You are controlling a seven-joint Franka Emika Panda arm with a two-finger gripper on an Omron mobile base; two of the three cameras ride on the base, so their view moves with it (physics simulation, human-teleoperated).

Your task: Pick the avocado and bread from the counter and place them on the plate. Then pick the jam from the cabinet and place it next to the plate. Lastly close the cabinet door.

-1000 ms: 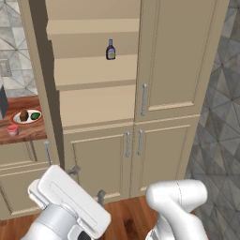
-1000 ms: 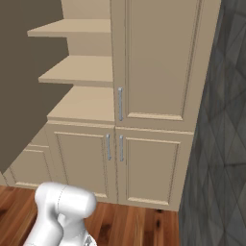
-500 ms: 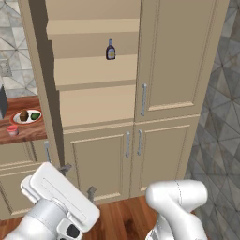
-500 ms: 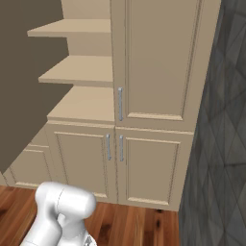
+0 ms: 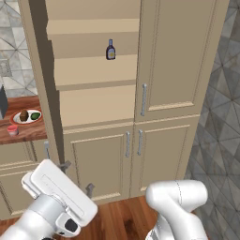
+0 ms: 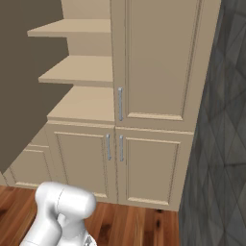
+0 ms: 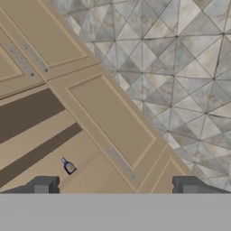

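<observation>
The white plate (image 5: 18,121) sits on the counter (image 5: 29,134) at far left and carries the brown bread (image 5: 23,115) and the green avocado (image 5: 35,115). The red-pink jam (image 5: 13,131) stands on the counter just in front of the plate. The cabinet (image 5: 98,101) shows open shelves. Its left cabinet door (image 5: 46,70) stands open, edge-on here, and its dark inside (image 6: 24,72) fills the left of the right base view. My gripper (image 5: 77,177) is open and holds nothing, low in front of the cabinet's short doors; in the hand view the gripper (image 7: 115,185) points up at the shelves.
A dark bottle with a pale label (image 5: 110,49) stands on an upper shelf, also the bottle (image 7: 69,167) between my fingertips' line of sight. The right upper door (image 5: 176,56) is shut. A grey tiled wall (image 5: 220,117) bounds the right; wooden floor (image 6: 144,226) lies below.
My hand has drifted a little to the left and slightly up in front of the lower doors. The jaws stay wide open; nothing else has moved.
</observation>
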